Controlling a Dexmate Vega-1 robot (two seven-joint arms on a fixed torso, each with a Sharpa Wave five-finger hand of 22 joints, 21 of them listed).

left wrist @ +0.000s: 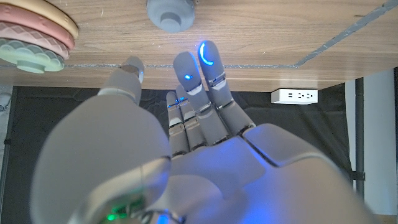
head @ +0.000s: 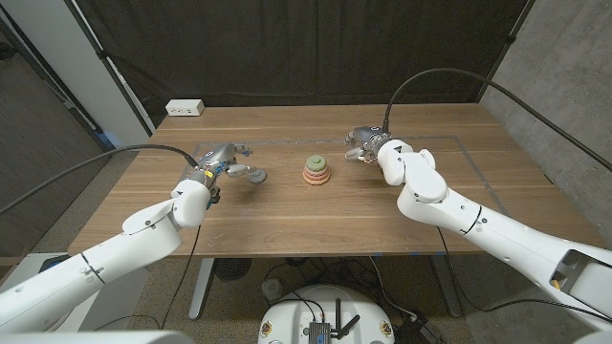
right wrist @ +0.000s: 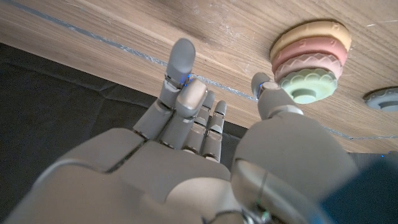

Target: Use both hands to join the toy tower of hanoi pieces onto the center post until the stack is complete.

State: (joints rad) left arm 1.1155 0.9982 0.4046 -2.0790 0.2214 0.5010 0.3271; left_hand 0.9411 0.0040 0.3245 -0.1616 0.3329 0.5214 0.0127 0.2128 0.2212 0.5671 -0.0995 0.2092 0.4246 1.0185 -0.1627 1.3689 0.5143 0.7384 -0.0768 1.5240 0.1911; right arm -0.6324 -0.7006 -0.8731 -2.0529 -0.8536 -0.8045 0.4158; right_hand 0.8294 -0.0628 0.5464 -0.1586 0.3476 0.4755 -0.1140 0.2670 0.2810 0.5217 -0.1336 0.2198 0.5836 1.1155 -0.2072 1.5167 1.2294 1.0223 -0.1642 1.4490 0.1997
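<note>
The ring stack (head: 316,171) stands at the table's middle: an orange ring at the bottom, a pink one on it, a green one on top. A small grey round piece (head: 256,174) lies on the wood to its left, just past the fingertips of my left hand (head: 222,163), which holds nothing and has its fingers stretched out. In the left wrist view that hand (left wrist: 186,143) reaches toward the grey piece (left wrist: 171,12) without touching it, with the stack (left wrist: 31,37) off to one side. My right hand (head: 368,144) hovers right of the stack, fingers apart and empty. The right wrist view shows this hand (right wrist: 199,143), the stack (right wrist: 309,59) and the grey piece (right wrist: 380,99).
A thin taped line (head: 449,143) marks a rectangle on the wooden table (head: 316,215). A white power strip (head: 185,108) lies at the far left corner. A black curtain hangs behind the table.
</note>
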